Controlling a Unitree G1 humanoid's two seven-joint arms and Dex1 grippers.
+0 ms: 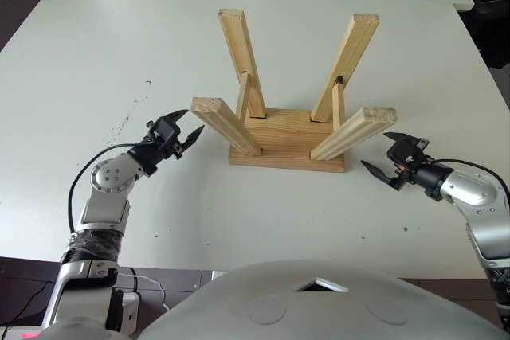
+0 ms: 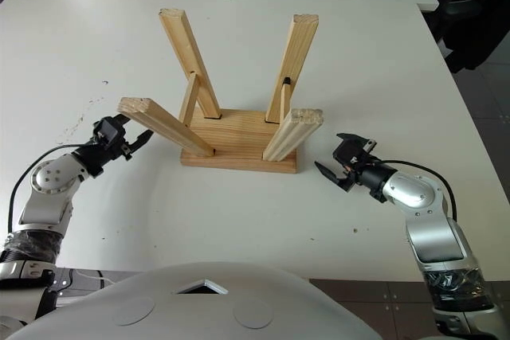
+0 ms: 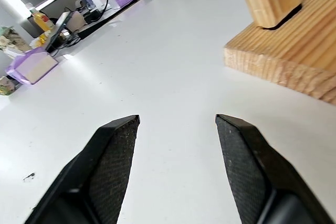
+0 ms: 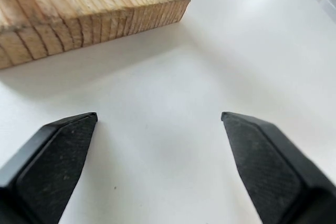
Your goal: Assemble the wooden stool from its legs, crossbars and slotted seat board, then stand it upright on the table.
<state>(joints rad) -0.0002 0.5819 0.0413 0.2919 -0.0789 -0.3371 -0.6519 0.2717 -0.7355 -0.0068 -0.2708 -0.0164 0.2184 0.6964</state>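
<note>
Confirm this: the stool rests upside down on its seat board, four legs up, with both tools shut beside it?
Not shut. The left tool and the right tool are both open, each wrist view showing a wide gap with bare table between the tips. The rest is right: the stool is upside down with a tool on either side.

Spread tool (image 4: 158,115) near seat board (image 4: 79,4) corner

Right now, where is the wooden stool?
In the head views, the stool sits upside down in the middle of the white table, its legs pointing up. It is between the left gripper and the right gripper.
</note>
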